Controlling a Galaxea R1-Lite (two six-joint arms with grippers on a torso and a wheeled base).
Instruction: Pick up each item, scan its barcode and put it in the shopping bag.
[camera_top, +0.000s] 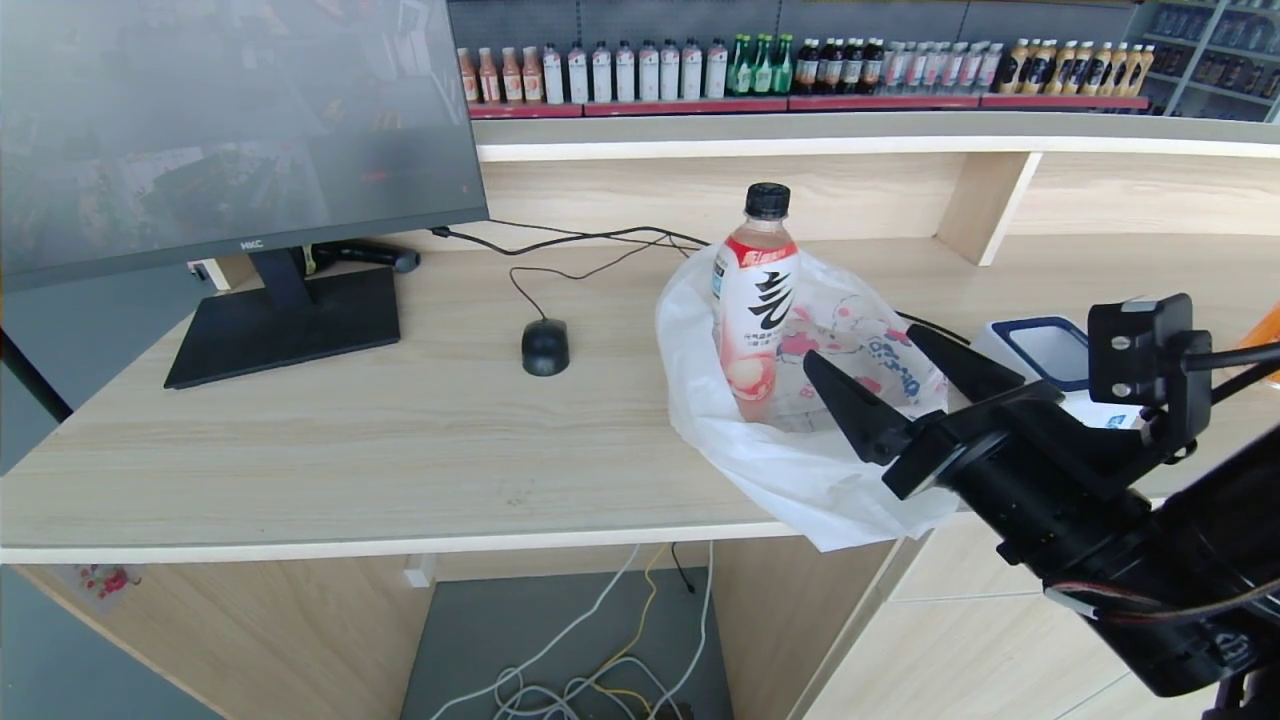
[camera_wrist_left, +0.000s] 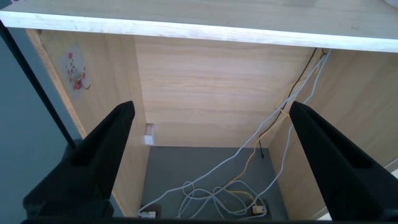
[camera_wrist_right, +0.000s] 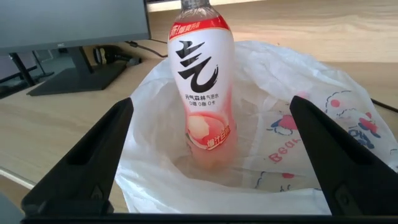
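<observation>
Checkout counter (camera_top: 400, 450) in light wood, seeing these around the work: monitor (camera_top: 230, 120) standing at far left, black mouse (camera_top: 545, 347) lying mid-surface with its cord running back, dark handheld device (camera_top: 365, 255) lying behind the monitor foot. Also seeing a shelf (camera_top: 800, 65) of drink bottles running along the back of the shop.

Finding the bottle (camera_top: 755, 310) standing upright inside the white shopping bag (camera_top: 800, 470): pink label, black cap on. Noting the bag mouth gaping toward the robot and the bag's near side hanging over the counter's front edge. Spotting the white scanner (camera_top: 1040, 350) with a blue-framed window just right of the bag, partly hiding behind the right arm.

Reading the right gripper (camera_top: 860, 342) as spread wide and gripping nothing, hovering at the bag's near side, pointing at the bottle, not touching it.

Reading the left gripper (camera_wrist_left: 209, 109) as spread wide too, carrying nothing, hanging below the counter edge, facing the kneehole with loose cables (camera_wrist_left: 217, 186) trailing to the floor.
</observation>
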